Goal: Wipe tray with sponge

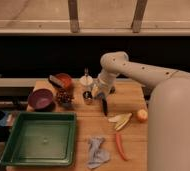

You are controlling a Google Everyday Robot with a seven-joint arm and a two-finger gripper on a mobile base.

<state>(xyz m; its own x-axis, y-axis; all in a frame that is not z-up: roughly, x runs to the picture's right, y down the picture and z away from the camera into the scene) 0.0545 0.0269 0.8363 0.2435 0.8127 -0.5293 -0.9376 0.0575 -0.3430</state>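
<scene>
Camera view
Tabletop (133,97): a wooden surface is carrying all the items, with a dark wall and a pale ledge running behind it.
Tray (74,142): a green rectangular tray is lying at the front left corner of the tabletop, its inside bare.
Arm (138,72): a white arm is reaching from the right, bending at a rounded joint and pointing down to the left.
Gripper (99,93): it is hanging low over the middle rear of the tabletop, well apart from the tray.
Jaws: whether they are standing apart or together cannot be told.
Small dark cup (88,97): it is standing just left of the gripper.
White bottle (86,80): it is standing upright behind the cup.
Dark utensil (104,106): it is lying just below the gripper.
Purple bowl (40,98): it is sitting behind the tray.
Red bowl (64,80): it is sitting further back, a dark piece resting in it.
Cloth (97,152): a crumpled grey-blue cloth is lying just right of the tray.
Carrot (120,146): it is lying right of the cloth.
Round fruit (141,115): it is resting near the right edge.
</scene>
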